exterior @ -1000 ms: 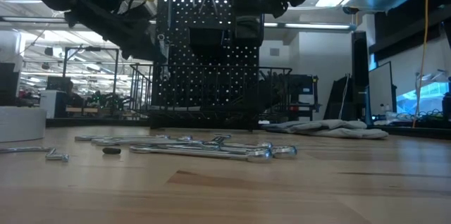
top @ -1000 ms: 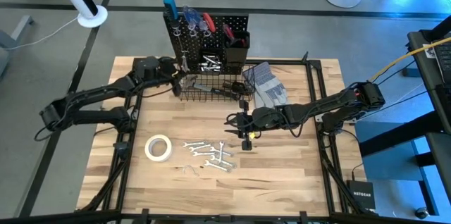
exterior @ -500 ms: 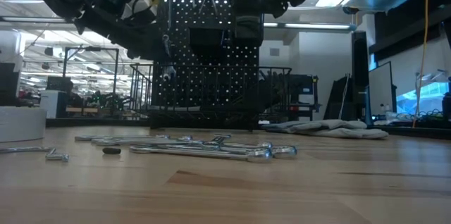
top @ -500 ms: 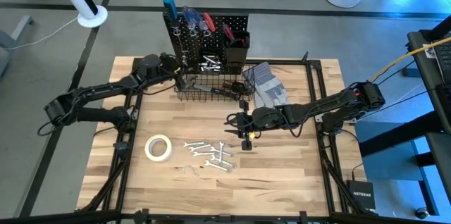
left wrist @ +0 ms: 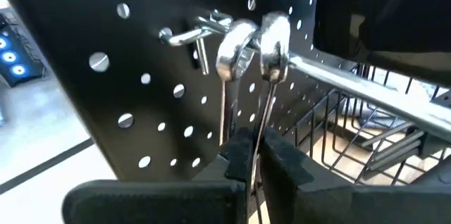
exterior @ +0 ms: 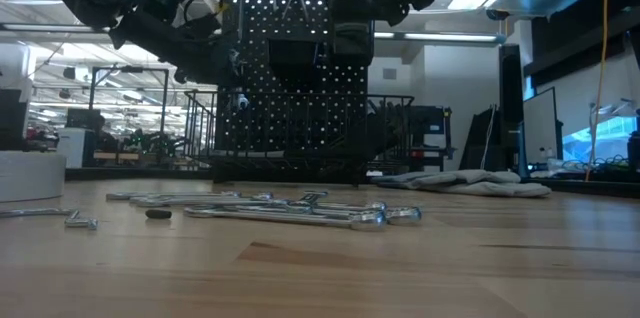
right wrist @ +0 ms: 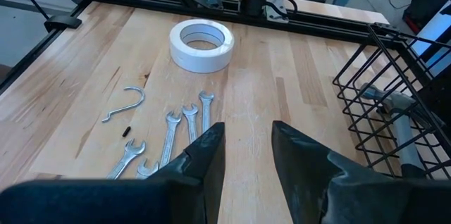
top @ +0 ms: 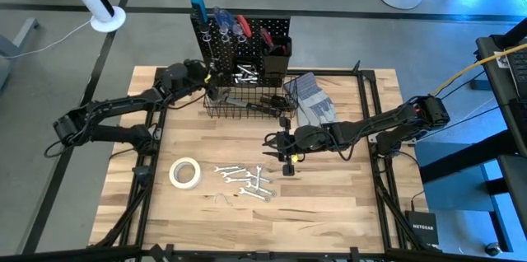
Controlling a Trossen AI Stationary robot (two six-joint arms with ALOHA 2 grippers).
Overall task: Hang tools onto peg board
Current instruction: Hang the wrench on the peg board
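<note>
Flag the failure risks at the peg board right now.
1. Left end effector is shut on thin wrenches at a hook on the peg board; the ring ends look beside the hook, so releasing may drop them.
2. If not fully on, they could fall into the wire basket.
3. Right end effector hangs open, empty, over the table.

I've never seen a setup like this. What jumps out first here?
Probably the upright black peg board at the table's far edge, with the left gripper right up against it, shut on thin silver wrenches near a hook. Nearer the front, a white tape roll lies beside more scattered wrenches, and the right gripper hovers open above the table.
</note>
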